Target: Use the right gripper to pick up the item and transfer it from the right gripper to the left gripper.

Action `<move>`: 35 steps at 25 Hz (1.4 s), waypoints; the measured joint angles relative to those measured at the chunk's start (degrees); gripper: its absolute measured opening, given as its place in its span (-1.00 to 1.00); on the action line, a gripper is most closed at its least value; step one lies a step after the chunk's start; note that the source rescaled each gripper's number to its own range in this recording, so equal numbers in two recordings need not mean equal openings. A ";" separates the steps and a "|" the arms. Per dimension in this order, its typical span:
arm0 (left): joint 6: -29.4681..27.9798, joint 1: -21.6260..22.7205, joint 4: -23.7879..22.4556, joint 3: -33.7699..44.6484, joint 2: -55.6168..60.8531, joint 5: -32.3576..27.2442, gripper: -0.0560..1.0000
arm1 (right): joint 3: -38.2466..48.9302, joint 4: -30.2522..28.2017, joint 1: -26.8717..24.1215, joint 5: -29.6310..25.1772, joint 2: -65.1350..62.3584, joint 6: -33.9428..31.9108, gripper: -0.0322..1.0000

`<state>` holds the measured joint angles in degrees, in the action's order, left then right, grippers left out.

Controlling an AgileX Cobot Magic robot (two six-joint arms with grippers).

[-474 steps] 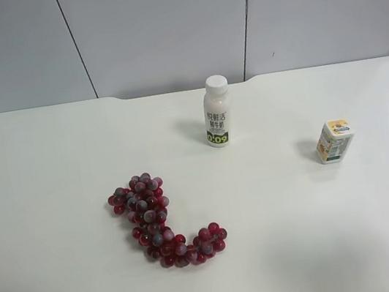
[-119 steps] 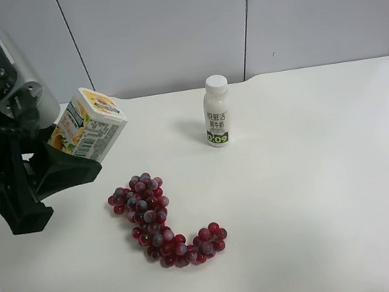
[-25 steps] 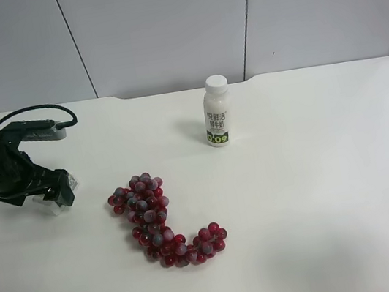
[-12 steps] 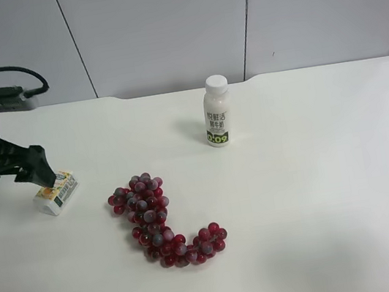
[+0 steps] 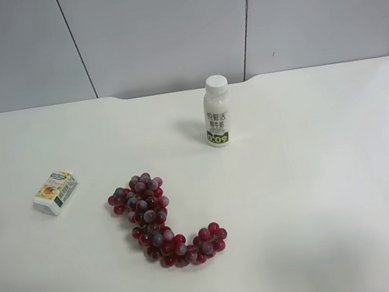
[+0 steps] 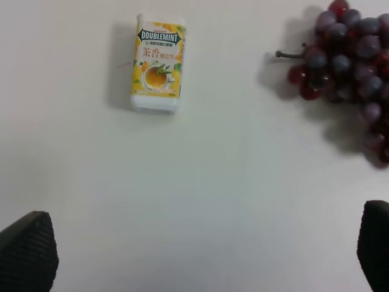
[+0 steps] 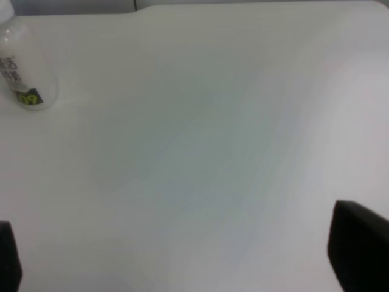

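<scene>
We find the item (image 5: 55, 192) lying flat on the table (image 5: 321, 200) at the left of the scene, printed face up, just left of the grape bunch (image 5: 160, 220) and not touching it. Half a second ago a black claw stood directly over it; that claw has since withdrawn, and only a dark corner of the arm shows at the far left edge of the exterior high view. We judge the handover finished and the carton set down, so the task looks essentially complete.

The left gripper (image 6: 200, 243) now hangs above the carton, looking down at it, fingertips spread wide and holding nothing. The right gripper (image 7: 182, 255) hovers over bare table right of the milk bottle (image 5: 216, 111), its fingers likewise parted and empty.
</scene>
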<state>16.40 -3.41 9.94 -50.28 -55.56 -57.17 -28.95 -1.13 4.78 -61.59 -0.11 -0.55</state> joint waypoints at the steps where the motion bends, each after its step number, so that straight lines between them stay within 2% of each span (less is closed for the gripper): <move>1: -0.42 0.00 0.00 0.00 2.42 -2.22 0.99 | 0.00 0.00 0.00 0.00 0.00 0.00 1.00; 4: -1.96 0.00 0.04 0.00 9.05 -8.72 0.99 | 0.00 0.00 0.00 0.00 0.00 0.00 1.00; 7: -2.55 0.00 0.04 0.06 15.22 -11.62 1.00 | 0.00 0.00 0.00 0.00 0.00 0.00 1.00; 14: -6.96 0.00 0.04 4.28 29.49 -12.29 1.00 | 0.00 0.00 0.00 0.00 0.00 0.00 1.00; 24: -7.40 0.00 -0.02 14.27 48.44 -12.66 1.00 | 0.00 0.00 0.00 0.00 0.00 0.00 1.00; 30: -7.40 0.00 -0.45 14.74 54.91 -12.66 1.00 | 0.00 0.00 0.00 0.00 0.00 0.00 1.00; 35: -7.40 0.00 -0.76 15.24 55.92 -12.06 1.00 | 0.00 0.00 0.00 0.00 0.00 0.00 1.00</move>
<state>9.00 -3.41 9.17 -35.05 0.36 -69.23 -28.95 -1.13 4.78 -61.59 -0.11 -0.55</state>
